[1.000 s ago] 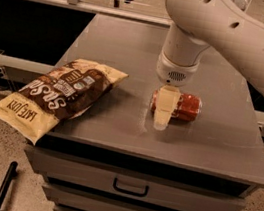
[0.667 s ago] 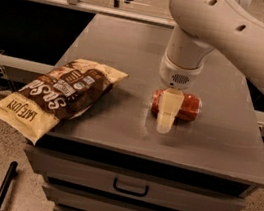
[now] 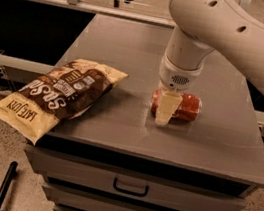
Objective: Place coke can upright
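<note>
Camera view shows the gripper (image 3: 169, 106) lowered straight onto the coke can (image 3: 188, 107), its pale cream, wedge-shaped tip lying across the can's near side. Whether it is clamped on the can or only straddling it, I cannot tell from where I stand. The can lies on its side directly under the gripper, its length running left to right, and most of its smooth red body sticks out to the right. Any lettering on it is too dim to read.

Above the gripper rises a round, ribbed wrist collar, then the thick, smooth off-white arm (image 3: 227, 28) sweeping up and away to the right. Beneath everything is the flat, matte grey top of a metal cabinet (image 3: 131, 51). Well to the left of the gripper sprawls a crinkled brown-and-cream snack bag (image 3: 60, 97), its lower end overhanging the cabinet's front left corner. Below the gripper, a drawer front carries a dark loop handle (image 3: 130, 187).
</note>
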`<state>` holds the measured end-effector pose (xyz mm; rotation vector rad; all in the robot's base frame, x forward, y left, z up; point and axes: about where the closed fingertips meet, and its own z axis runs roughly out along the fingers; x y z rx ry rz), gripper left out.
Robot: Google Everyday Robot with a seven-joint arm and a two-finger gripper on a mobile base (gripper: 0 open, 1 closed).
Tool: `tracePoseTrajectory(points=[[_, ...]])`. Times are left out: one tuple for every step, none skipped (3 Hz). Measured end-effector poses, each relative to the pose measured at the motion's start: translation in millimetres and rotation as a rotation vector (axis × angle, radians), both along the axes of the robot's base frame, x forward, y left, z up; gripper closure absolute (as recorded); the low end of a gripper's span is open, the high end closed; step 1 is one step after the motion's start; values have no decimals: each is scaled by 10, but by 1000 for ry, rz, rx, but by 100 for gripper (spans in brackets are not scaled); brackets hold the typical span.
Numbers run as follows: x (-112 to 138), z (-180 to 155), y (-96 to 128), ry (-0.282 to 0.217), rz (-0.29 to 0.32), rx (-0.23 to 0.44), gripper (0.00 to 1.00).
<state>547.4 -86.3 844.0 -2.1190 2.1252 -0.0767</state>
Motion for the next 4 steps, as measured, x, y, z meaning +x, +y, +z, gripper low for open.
tracePoseTrajectory(points=[[2,-4,5,-2,1,0,56],[1,-6,7,-1,2,1,87],[-46,28,-64,41,10,14,100],[30,227,-265,35,-11,89,100]])
